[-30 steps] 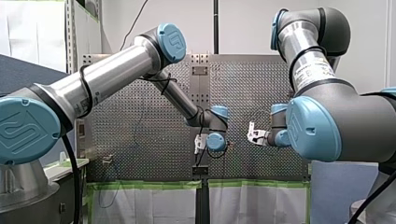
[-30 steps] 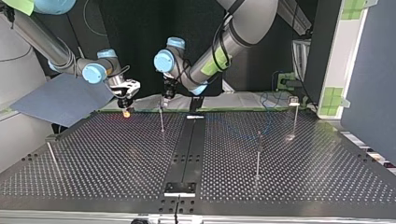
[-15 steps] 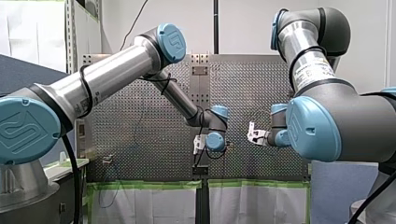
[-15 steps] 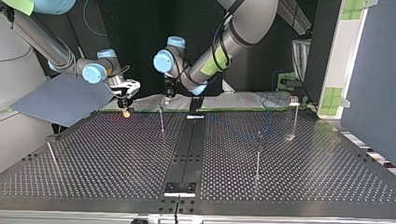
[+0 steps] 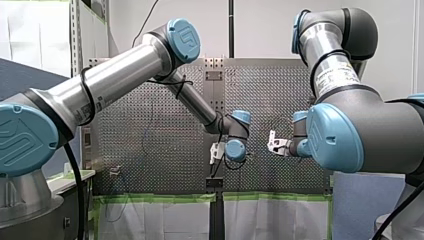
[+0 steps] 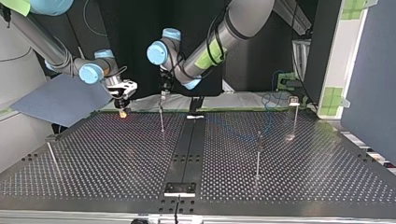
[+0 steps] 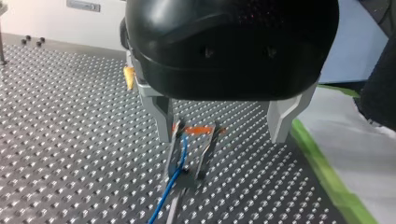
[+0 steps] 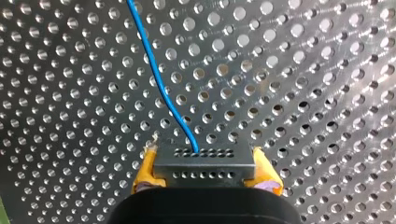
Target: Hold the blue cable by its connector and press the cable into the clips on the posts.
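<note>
The right gripper point(image 8: 205, 173) pinches the connector point(image 8: 204, 161) between yellow pads point(image 8: 145, 170), the cable point(image 8: 161, 88) leading off across the upright panel, while the left gripper point(image 7: 219, 137) stands wide open and empty astride a clip point(image 7: 191, 154) the cable touches.

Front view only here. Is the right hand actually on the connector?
Observer: Yes. In the right wrist view the right hand has its yellow pads clamped on the black rectangular connector.
Operator: Cable attached?
Observer: The thin blue cable leaves the connector's far face and runs away across the upright perforated metal panel.
Operator: Left hand?
Observer: The left wrist view shows the left hand open, with its metal fingers either side of the orange-tipped two-prong clip.
Operator: Cable seated there?
Observer: It runs close along one prong. I can't tell whether it is pressed in.
</note>
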